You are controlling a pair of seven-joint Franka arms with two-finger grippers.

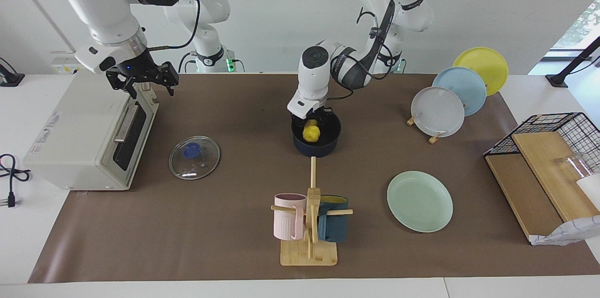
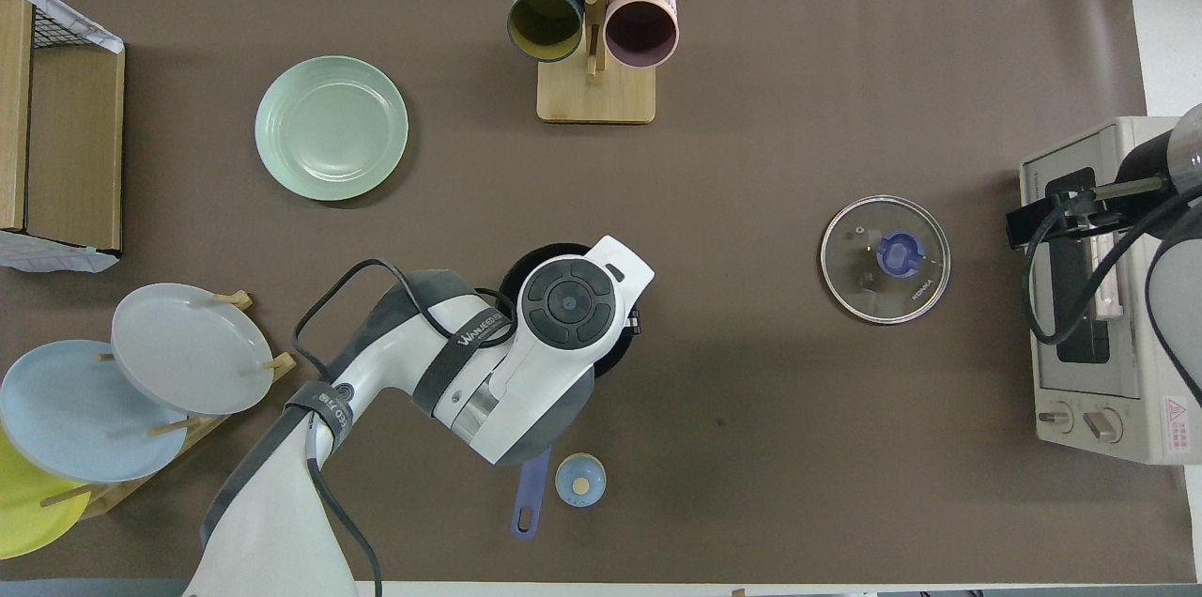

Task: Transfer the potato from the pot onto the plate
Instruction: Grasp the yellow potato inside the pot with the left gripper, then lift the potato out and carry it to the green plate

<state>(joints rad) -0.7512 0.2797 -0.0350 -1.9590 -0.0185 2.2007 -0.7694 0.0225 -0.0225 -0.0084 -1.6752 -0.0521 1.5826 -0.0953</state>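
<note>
The potato (image 1: 311, 132), a bright yellow lumpy plastic-looking toy, is seen inside the small dark navy saucepan (image 1: 317, 145), in the part of the saucepan nearer to the robots, and it is not yet clamped by the left gripper (image 1: 313, 122), whose fingers are closing on its upper end. A large brown paper mat (image 1: 234, 242) is spread over the table, and a boxy off-white toaster oven (image 1: 79, 134) is stood at the right arm's end. The right gripper (image 1: 142, 83) is held in the air over the toaster oven with its fingers apart, and nothing is gripped by it. The round pale mint-green plate (image 1: 419, 201) is laid flat on the mat, farther from the robots than the saucepan and toward the left arm's end, well apart from it. A round glass lid with a blue knob (image 1: 194, 157) is laid between the toaster oven and the saucepan. In the overhead view the saucepan is largely covered by the left arm, and its long blue handle (image 2: 529, 503) is shown pointing toward the robots, just beside a small pale blue round knob-like piece (image 2: 580, 480).
</note>
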